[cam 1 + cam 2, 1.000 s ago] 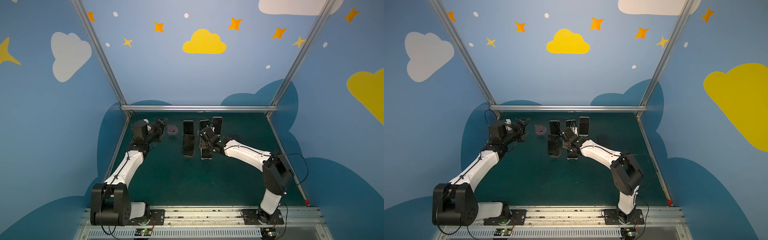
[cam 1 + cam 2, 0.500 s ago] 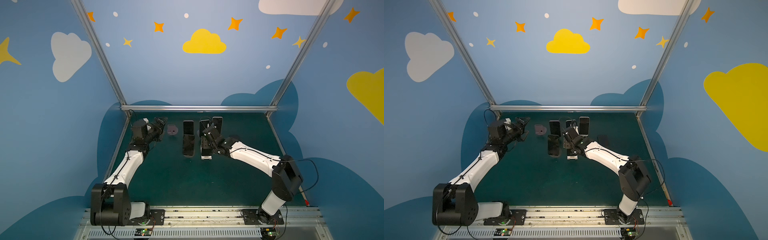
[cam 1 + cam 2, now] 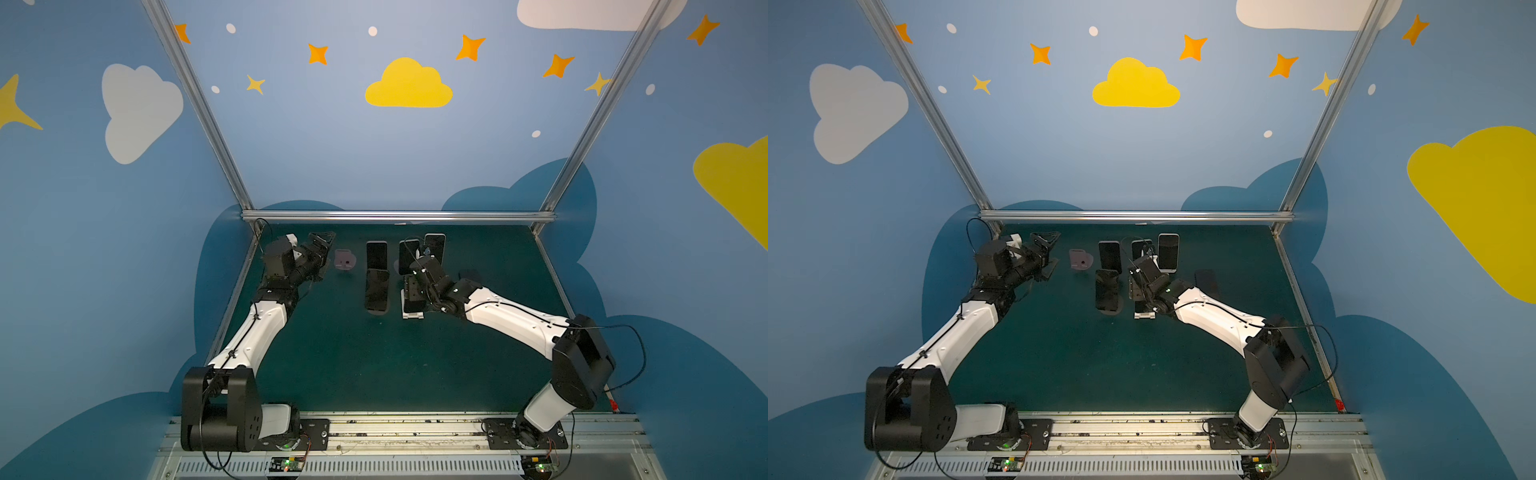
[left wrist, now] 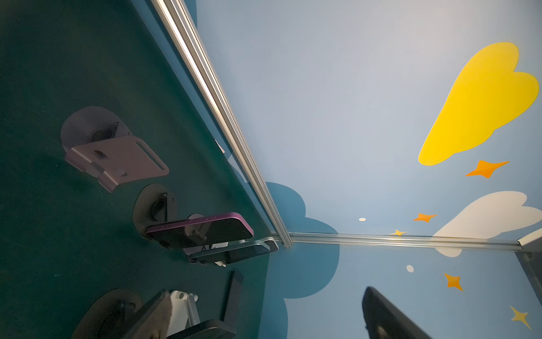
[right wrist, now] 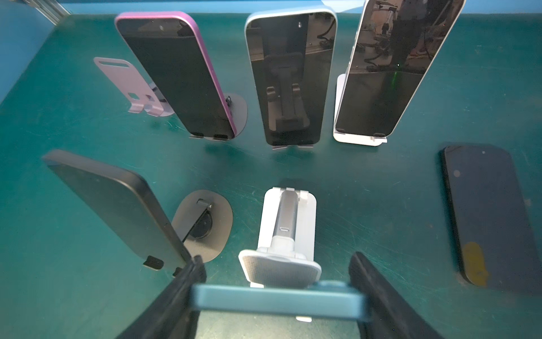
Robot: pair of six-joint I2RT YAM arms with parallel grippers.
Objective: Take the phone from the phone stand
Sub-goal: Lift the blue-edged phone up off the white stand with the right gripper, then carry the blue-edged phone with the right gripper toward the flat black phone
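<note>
Fingers [image 5: 181, 293] of the right gripper [image 5: 277, 264] are closed in tight on the blue phone [image 5: 278, 302]. It's pinched by its two long edges, so that one is definitely held. The phone is seen right up against the padded backrest of the white stand [image 5: 289, 223], around the middle of the green mat [image 5: 366, 182]. Whether its bottom edge sits on the stand's lip can't be told, though that part shows below the gripper in both top views.

The left gripper [image 3: 323, 255] is spread fully wide with nothing in it. It's held above the mat near the back left corner, close to the empty lilac stand [image 3: 345, 259] but not touching it.

Other stuff on the mat:
- Three phones are propped up on stands in the back row: a purple-edged phone [image 5: 176, 76], a pale-rimmed phone [image 5: 290, 79] and a silver phone [image 5: 390, 67].
- A black phone [image 5: 117, 205] is leaned on a dark round-based stand [image 5: 205, 223] just beside the white stand, on the left arm's side.
- A dark phone [image 5: 492, 217] is laid flat on the mat over on the right arm's side, well apart from the stands.
</note>
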